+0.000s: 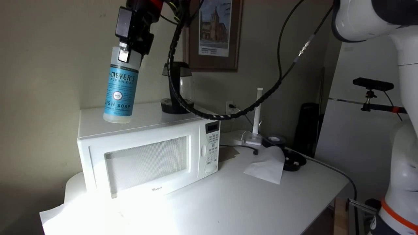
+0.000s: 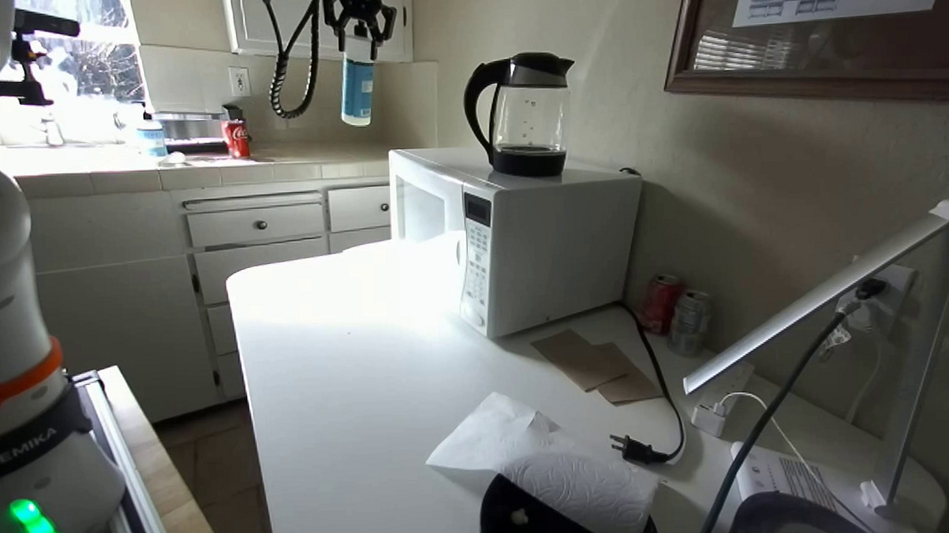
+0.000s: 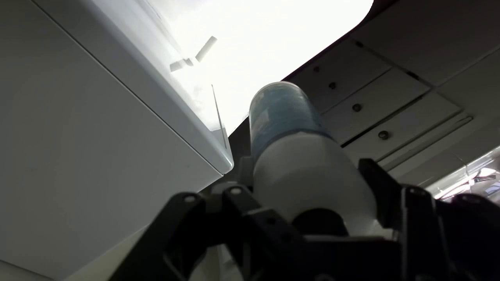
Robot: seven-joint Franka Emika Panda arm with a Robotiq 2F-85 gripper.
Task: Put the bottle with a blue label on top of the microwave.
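The bottle with a blue label [image 1: 120,91] hangs in the air, slightly tilted, in both exterior views [image 2: 357,91]. My gripper [image 1: 128,54] is shut on its upper part, with a finger on each side. In the wrist view the bottle [image 3: 287,111] points away between the fingers [image 3: 310,183]; its black cap is partly hidden by the gripper. The white microwave [image 1: 147,163] stands on the table. In an exterior view the bottle's base is higher than the microwave's top [image 2: 568,239]. In the wrist view the bottle is beside the microwave's corner [image 3: 97,148], apart from it.
A kettle with a black handle [image 2: 528,164] stands on the microwave's top, toward the control-panel end [image 1: 212,147]. A framed picture [image 1: 214,32] hangs on the wall behind. A white lamp [image 1: 257,112], paper [image 1: 267,164] and cans [image 2: 661,303] are on the table [image 2: 354,428].
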